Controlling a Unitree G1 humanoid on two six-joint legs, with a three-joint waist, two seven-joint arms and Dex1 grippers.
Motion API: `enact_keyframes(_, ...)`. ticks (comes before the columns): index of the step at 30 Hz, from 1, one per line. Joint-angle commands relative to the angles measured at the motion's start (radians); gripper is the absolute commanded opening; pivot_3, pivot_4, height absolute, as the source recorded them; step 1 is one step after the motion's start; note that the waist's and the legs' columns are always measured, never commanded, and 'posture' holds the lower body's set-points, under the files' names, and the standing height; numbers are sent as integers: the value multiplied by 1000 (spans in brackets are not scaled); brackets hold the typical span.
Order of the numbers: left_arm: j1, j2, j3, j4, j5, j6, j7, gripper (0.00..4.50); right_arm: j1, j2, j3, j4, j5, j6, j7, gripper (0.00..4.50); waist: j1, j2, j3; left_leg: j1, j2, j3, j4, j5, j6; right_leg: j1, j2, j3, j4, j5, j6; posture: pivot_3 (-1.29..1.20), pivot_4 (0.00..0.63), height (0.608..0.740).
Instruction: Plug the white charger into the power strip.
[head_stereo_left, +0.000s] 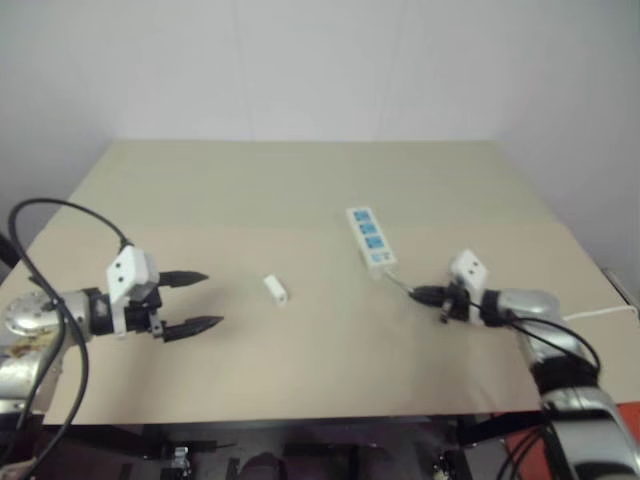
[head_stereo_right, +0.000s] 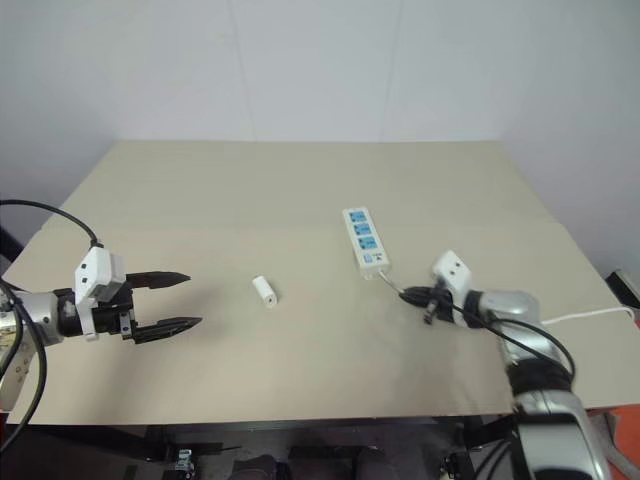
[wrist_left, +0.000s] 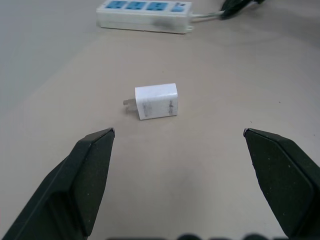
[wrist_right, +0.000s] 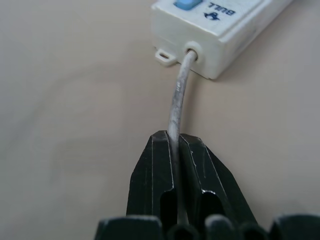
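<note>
Right gripper (wrist_right: 176, 142) is pinching the cord (wrist_right: 179, 97) just behind the strip (head_stereo_left: 370, 238), jaws pressed together on it. Charger (head_stereo_left: 276, 289) is lying on the table (head_stereo_left: 300, 190) well left of the strip, apart from it. Left gripper (head_stereo_left: 200, 300) is hovering left of the charger, jaws spread wide.

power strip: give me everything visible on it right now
The power strip is a long narrow white plastic bar with three blue-faced sockets in a row and a blue switch at its cord end. It lies flat, face up, on the tan table, right of centre, apart from the white charger. Its thin white cord leaves the near end and is pinched between the shut fingers of the right gripper.
</note>
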Motion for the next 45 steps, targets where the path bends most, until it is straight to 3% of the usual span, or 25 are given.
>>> enact_keyframes(1,-8,14,12,1,1,-25,-13,4500,116,-65,-69,-203,65,102,0,48,3,0,0,0,0,0,0,0,0,0,0,0,0,0,0,0,150,740)
enact_keyframes(5,-39,8,-11,31,9,-35,-27,4500,217,-52,-100,-296,94,182,-72,48,0,0,0,6,0,2,0,0,0,5,2,0,1,-1,-1,0,150,740)
enact_keyframes(9,-92,7,-44,75,22,-46,-51,4500,291,-22,-72,-367,20,158,-200,1320,0,-1,0,7,0,3,0,0,-1,5,3,1,1,-1,-1,0,150,740)
enact_keyframes(18,-154,12,-74,140,43,-70,-96,4500,286,234,-123,-480,68,165,-498,4482,-2,-2,-1,6,0,2,0,0,-1,4,3,2,1,-1,-1,0,150,740)
enact_keyframes(21,-168,7,-76,150,47,-73,-97,4500,265,295,-126,-483,62,158,-583,4482,1,-2,-1,4,0,2,0,0,-1,2,3,1,1,-1,-1,0,150,740)
enact_keyframes(45,-140,-8,-64,133,53,-87,-67,4500,176,397,-50,-381,32,71,-643,4482,-2,-2,-1,4,0,2,0,0,-1,2,3,1,1,-1,-1,0,150,740)
